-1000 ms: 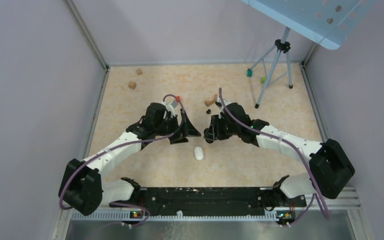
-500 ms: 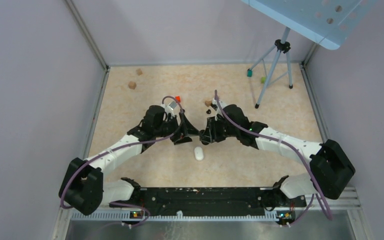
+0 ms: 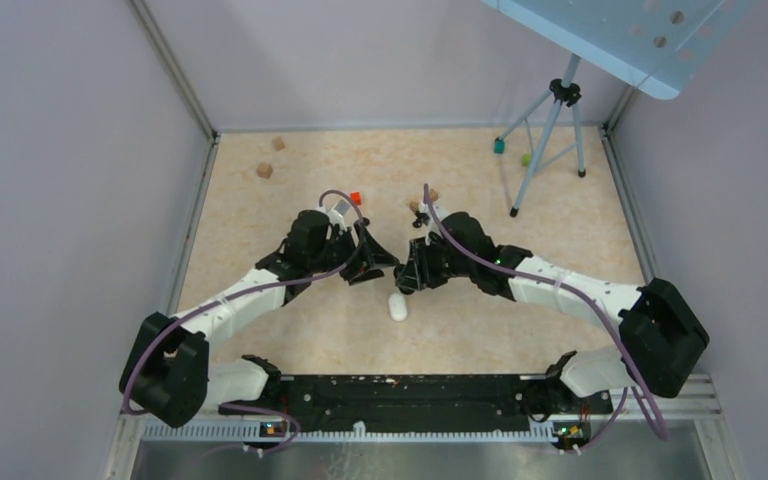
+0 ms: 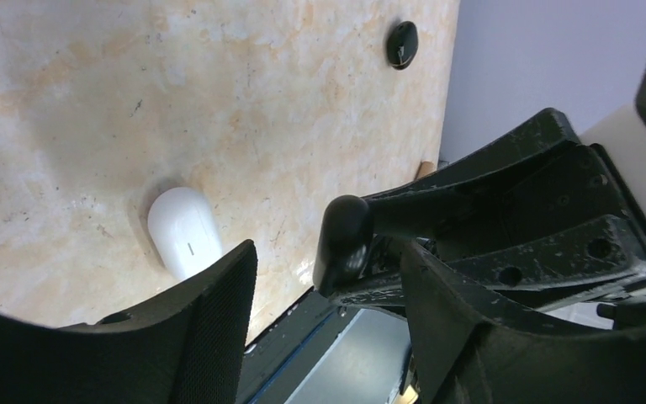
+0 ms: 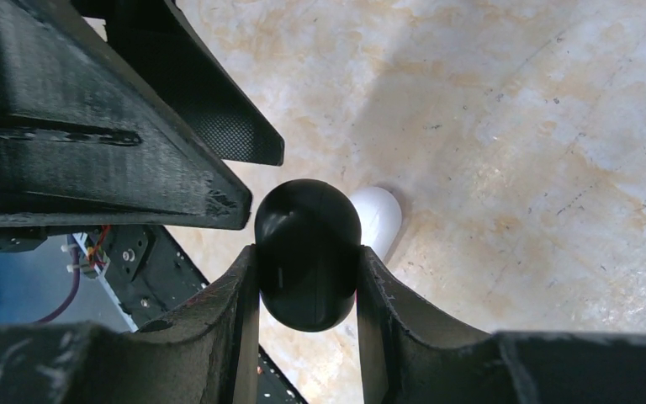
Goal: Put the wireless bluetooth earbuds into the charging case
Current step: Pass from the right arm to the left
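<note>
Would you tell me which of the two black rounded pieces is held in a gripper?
The black piece clamped in the right gripper; the other black piece lies loose on the table, away from both grippers.

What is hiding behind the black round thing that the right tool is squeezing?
A white oval thing lies on the table behind it. Only one end shows; the black round thing in the right tool covers the rest.

Black oval charging case point(image 5: 307, 252) gripped aloft; small black earbud point(image 4: 401, 44) lying apart
</note>
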`<action>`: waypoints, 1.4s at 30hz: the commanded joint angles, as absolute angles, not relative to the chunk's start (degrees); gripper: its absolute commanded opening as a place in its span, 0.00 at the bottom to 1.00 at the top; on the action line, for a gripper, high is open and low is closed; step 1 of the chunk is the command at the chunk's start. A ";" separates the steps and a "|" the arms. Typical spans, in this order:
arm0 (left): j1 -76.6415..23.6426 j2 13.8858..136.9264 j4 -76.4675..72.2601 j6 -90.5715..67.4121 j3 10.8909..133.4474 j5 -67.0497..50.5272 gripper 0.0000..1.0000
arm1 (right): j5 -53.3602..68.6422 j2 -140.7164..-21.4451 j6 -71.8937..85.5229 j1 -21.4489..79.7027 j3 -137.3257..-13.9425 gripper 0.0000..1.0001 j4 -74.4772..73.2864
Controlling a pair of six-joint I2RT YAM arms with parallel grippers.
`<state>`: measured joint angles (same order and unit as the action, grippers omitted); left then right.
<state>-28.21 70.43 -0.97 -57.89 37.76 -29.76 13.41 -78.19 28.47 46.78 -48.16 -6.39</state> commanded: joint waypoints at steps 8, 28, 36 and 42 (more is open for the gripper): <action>-28.04 74.35 -3.49 -54.25 38.98 -35.65 0.67 | 14.33 -79.23 27.73 47.73 -51.73 0.14 -2.91; -28.09 75.91 -4.09 -52.92 38.93 -37.78 0.54 | 14.59 -80.80 27.34 48.97 -53.69 0.13 -4.19; -28.08 76.59 -5.61 -52.96 39.21 -39.94 0.27 | 13.02 -80.95 27.91 48.96 -53.91 0.15 -4.40; -28.11 76.93 -6.37 -53.38 39.16 -41.28 0.01 | 10.45 -81.38 29.16 48.99 -54.30 0.41 -5.78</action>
